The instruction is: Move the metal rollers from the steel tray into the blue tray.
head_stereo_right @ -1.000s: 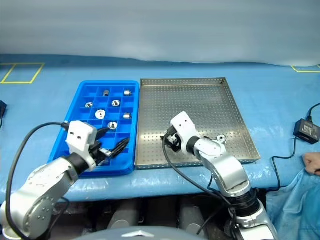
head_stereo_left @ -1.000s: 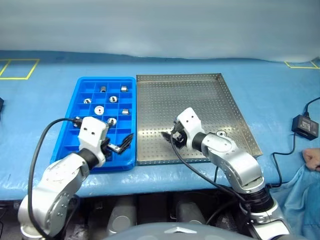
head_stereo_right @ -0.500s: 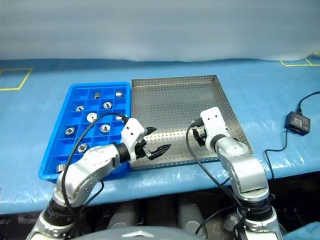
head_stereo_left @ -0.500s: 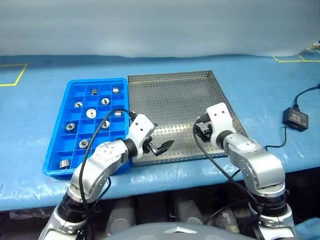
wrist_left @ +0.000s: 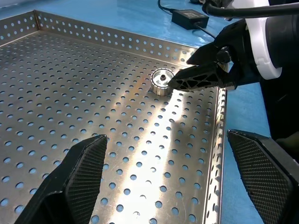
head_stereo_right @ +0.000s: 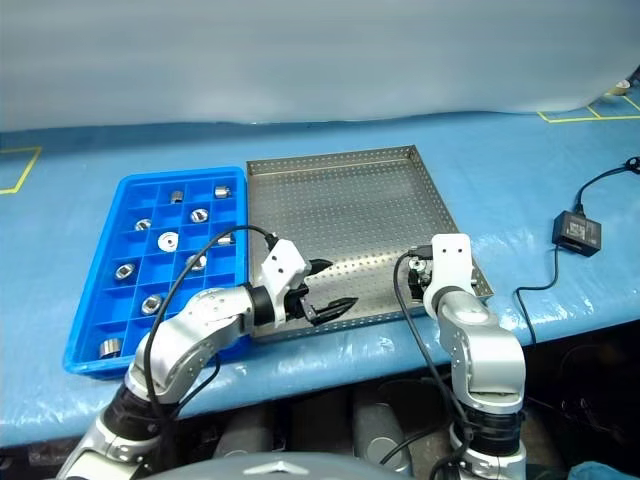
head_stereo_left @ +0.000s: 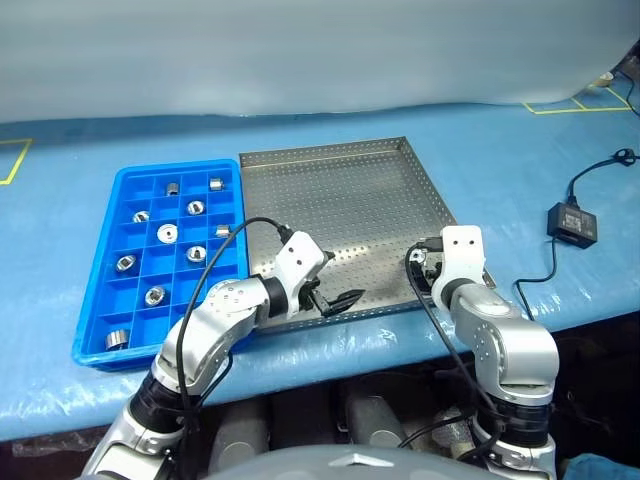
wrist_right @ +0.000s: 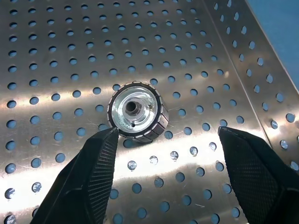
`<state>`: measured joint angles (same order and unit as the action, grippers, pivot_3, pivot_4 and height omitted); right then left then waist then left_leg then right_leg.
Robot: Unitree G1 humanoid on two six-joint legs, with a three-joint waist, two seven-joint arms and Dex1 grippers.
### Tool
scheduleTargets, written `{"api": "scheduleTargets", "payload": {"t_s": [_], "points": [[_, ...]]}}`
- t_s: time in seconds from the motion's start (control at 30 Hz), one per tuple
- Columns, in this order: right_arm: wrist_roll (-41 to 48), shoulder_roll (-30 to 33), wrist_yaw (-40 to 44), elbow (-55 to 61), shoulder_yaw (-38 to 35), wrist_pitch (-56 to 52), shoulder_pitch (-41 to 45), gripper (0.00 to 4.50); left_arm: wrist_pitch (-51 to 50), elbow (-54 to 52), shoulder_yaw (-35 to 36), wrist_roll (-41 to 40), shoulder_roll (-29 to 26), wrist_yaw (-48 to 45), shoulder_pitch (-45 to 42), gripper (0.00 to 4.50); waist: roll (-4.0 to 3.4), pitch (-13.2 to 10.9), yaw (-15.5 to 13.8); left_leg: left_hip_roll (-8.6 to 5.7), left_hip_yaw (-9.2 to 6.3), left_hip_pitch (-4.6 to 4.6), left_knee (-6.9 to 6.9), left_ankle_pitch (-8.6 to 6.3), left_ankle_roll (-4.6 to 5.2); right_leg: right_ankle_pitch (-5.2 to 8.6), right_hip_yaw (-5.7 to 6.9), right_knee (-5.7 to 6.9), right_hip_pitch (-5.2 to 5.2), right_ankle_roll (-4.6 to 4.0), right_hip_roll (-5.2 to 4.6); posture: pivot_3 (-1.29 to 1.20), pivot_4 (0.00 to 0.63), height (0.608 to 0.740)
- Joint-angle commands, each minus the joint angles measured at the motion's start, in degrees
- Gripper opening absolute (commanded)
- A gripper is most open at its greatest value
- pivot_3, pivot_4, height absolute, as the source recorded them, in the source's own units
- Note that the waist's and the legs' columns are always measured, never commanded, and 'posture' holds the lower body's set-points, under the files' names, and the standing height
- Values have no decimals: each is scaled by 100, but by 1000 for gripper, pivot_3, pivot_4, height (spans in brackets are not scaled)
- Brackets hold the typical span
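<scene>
Head views: steel tray [head_stereo_left: 340, 190] sits on the blue counter [head_stereo_left: 500, 160], long side touching the blue tray [head_stereo_left: 90, 340] on its left. Ten rollers [head_stereo_left: 167, 233] lie in separate compartments of the blue tray. Left gripper [head_stereo_left: 335, 297] hangs over the steel tray's near edge, fingers spread, empty. Right gripper [head_stereo_left: 428, 275] is over the tray's near right corner, pointing down. Black adapter [head_stereo_left: 568, 222] with cable lies on the counter, well right of the tray.

Left wrist view: left fingers [wrist_left: 84, 172] wide apart over perforated steel. One roller [wrist_left: 161, 82] stands near the tray's rim, with the right gripper's black fingertip just beside it.

Right wrist view: right fingers [wrist_right: 93, 172] open, straddling the same roller [wrist_right: 138, 110]; one fingertip is at its edge, the other well clear. Roller rests on the tray, not gripped.
</scene>
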<state>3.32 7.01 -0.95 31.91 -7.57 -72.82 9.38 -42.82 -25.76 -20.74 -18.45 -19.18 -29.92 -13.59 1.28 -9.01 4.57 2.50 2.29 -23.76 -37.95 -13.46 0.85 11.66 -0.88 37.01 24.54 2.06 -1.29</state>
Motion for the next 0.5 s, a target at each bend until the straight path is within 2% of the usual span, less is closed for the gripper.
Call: {"api": "scheduleTargets", "payload": {"t_s": [0.03, 0.4, 0.5], "points": [[52, -228, -56, -67, -222, 421, 98, 3595, 134, -64, 40, 33, 35, -12, -41, 4469, -1, 1, 14, 0, 1, 0, 0, 0, 0, 0, 0, 0, 0, 0, 0, -143, 150, 740], [45, -448, -128, -815, -175, 876, 502, 3595, 42, -186, 98, 100, -18, 89, 25, 4469, -2, 1, 7, 0, 2, 1, 2, 0, 0, 0, -2, 0, 0, 0, 0, -99, 150, 740], [105, -567, -153, -934, -253, 871, 565, 2965, 11, -251, 160, 99, -60, 153, 67, 4500, -2, 1, -15, 0, 3, 0, 5, 0, 1, -1, -2, 0, 3, 1, 0, -82, 150, 740]]}}
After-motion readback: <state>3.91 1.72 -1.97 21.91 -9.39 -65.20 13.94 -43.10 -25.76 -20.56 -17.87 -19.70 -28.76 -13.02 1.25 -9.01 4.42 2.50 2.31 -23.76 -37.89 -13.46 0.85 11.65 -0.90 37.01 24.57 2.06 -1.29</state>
